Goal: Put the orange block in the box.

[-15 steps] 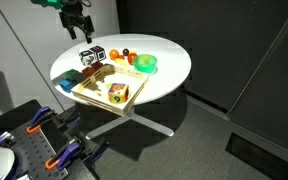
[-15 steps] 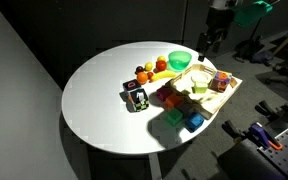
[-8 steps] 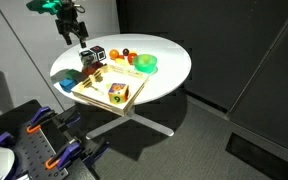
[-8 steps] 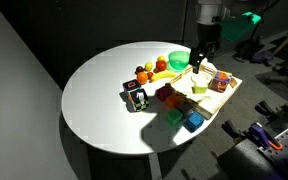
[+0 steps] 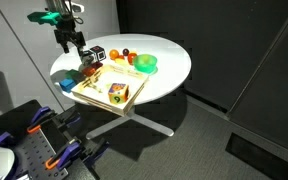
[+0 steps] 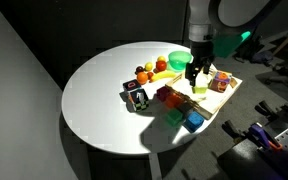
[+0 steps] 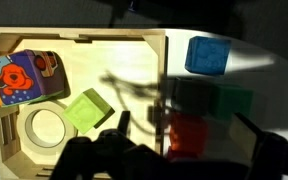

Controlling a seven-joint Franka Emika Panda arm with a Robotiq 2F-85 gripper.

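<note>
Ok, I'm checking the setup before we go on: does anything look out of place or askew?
Nothing is spilled or damaged. The wooden tray sits right at the table's edge, possibly overhanging it, and the green block inside lies skewed to the tray's walls.

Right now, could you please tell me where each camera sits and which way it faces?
Exterior view: raised beside the table, looking down across it; the tool shows.
Exterior view: raised, facing the table from a different side; arm and tool show.
Wrist view: on the wrist, looking straight down; tool along the bottom edge.
All three share the box.
</note>
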